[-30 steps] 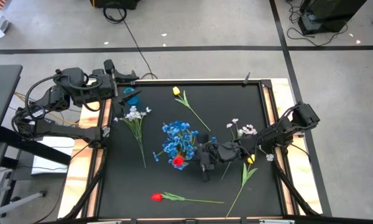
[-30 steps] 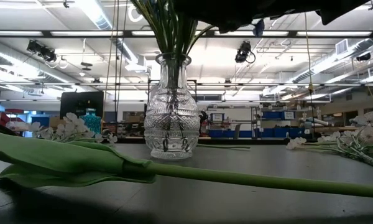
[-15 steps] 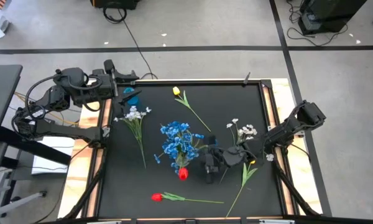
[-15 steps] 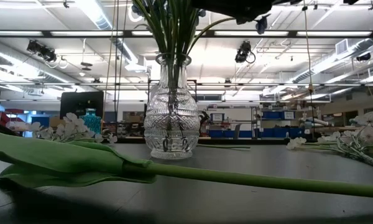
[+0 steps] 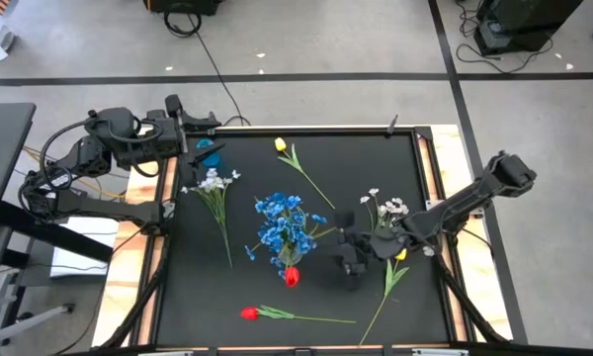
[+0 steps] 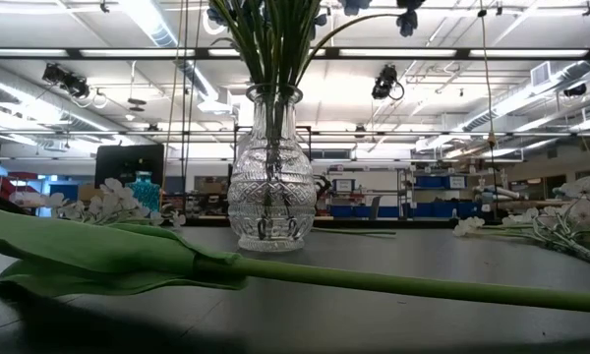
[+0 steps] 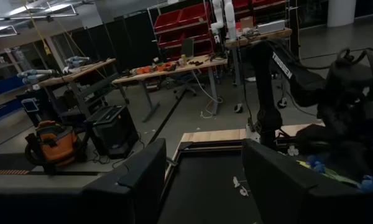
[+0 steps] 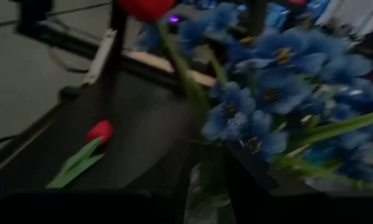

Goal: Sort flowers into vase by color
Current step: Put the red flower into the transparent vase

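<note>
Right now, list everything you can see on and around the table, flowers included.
Table: one, black top.
Vase: one, clear glass, mid-table.
Blue flowers: one bunch, blue, in the vase.
Red tulips: two, red; one at the bunch's edge, one lying flat near the overhead view's lower edge.
Yellow tulips: two, yellow; one at the far side, one beside the right arm.
White sprigs: two, white; one left of the vase, one right of it.
Teal object: one, by the left gripper; unclear what it is.
Left gripper: open, at the table's far left corner.
Right gripper: open, right of the vase.
</note>
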